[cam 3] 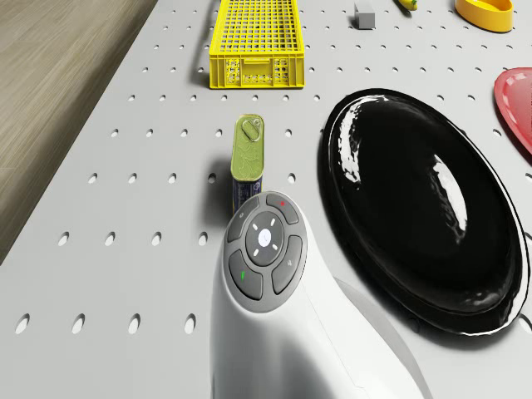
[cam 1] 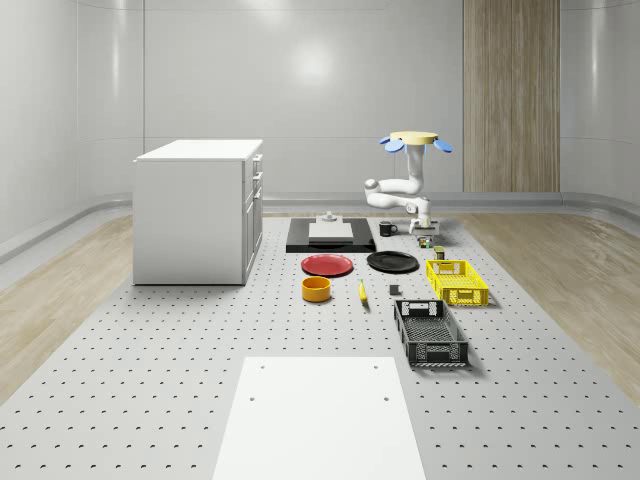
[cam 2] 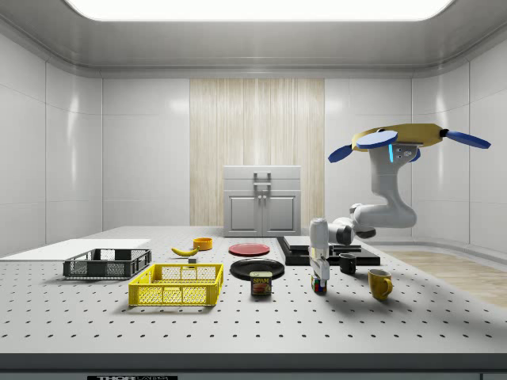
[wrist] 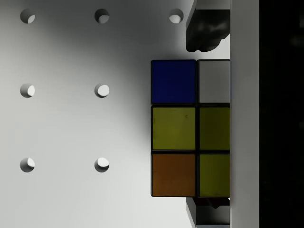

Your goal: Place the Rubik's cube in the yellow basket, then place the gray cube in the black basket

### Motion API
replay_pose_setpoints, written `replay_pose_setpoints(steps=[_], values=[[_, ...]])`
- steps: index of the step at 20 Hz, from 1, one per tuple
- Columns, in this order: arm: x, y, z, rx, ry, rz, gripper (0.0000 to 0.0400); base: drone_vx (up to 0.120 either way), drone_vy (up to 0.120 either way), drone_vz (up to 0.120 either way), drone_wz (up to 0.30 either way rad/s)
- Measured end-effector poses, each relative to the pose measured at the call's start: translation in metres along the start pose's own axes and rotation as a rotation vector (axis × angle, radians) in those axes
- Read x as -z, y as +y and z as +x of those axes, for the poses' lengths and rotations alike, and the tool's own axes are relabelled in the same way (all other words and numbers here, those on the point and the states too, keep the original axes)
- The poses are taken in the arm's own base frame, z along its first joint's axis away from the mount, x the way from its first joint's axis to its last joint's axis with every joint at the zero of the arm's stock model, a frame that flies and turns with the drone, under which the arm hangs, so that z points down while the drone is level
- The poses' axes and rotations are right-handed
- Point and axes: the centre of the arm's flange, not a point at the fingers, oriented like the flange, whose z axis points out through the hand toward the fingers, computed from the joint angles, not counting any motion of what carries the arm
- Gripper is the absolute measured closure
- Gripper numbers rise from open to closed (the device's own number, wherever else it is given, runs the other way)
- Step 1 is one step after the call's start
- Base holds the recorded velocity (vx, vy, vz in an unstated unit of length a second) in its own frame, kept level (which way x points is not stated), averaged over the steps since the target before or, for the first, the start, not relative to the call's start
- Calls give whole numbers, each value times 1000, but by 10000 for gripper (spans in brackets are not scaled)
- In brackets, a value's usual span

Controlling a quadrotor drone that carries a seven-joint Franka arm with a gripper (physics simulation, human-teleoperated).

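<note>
Holds the gripper wide and pointing straight down around the Rubik's cube, resting on the table between the fingers with a slight gap at one side, likely lined up to close on two flat faces. Hovers the drone above and behind, giving the arm room to reach down. Just past the gripper, a tin can; beyond it the yellow basket, open-topped for the drop. Farther off, the gray cube and black basket, left for the second step.

From high at the near end, the whole-scene camera looks down the tabletop; the side camera sits low at its edge. Both share the yellow basket. The drone camera looks steeply down nearby; the wrist camera hangs closest above the Rubik's cube.
</note>
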Motion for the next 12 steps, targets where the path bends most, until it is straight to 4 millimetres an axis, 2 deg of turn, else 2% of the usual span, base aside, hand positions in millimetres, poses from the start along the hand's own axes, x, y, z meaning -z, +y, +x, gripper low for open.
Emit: replay_pose_setpoints(steps=[6, 9, 12], values=[[-1, 2, 2, 0, 0, 0, 0, 0, 0, 0, 0], [-1, 2, 2, 0, 0, 0, 73, 0, 0, 0, 0], [-2, 2, 2, 0, 0, 0, 109, 0, 0, 0, 0]])
